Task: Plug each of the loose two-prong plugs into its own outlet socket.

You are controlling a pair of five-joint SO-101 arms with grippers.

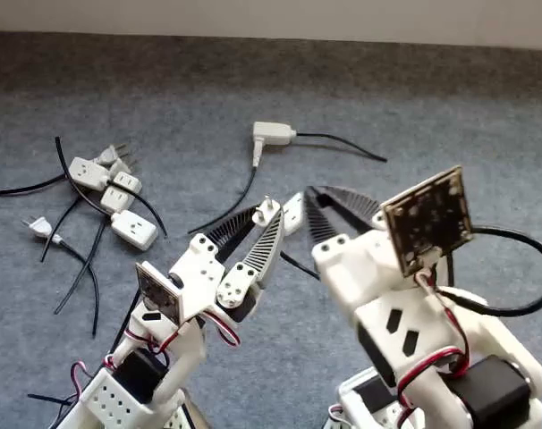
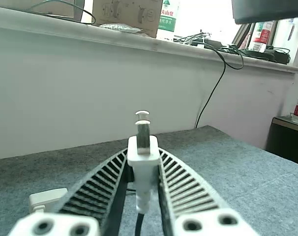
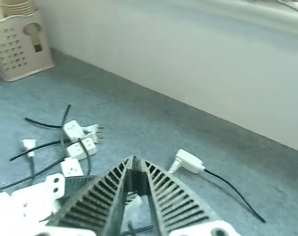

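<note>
1. Closest to you, your left gripper (image 2: 143, 150) is pinching a white two-prong plug (image 2: 143, 164). Both ribbed fingers press on the plug's body, the prongs point up and away from the wrist, and its black cord drops down between the fingers. The plug is held above the grey carpeted table (image 1: 387, 98).
2. Just beside it is your right gripper (image 3: 133, 164), with its fingertips pressed together. You cannot tell from the pictures whether anything is caught between them. In the high view, the tips of the two grippers sit close to each other.
3. A black cord (image 1: 293, 264) lies on the carpet below the two grippers.
4. Farther out on the left arm's side is a cluster of white outlet blocks (image 1: 133, 230) tangled with black cords. A small loose plug (image 1: 40, 227) lies on the carpet just outside that cluster, on its own thin cord.
5. Farther still, beyond both grippers, a white outlet block with a plug (image 1: 273, 134) already in it lies flat on the carpet. Its black cord trails off toward the right arm's side. It lies well apart from the other outlet blocks.
6. At the back, a beige perforated basket (image 3: 21, 44) stands on the carpet against the pale wall.
</note>
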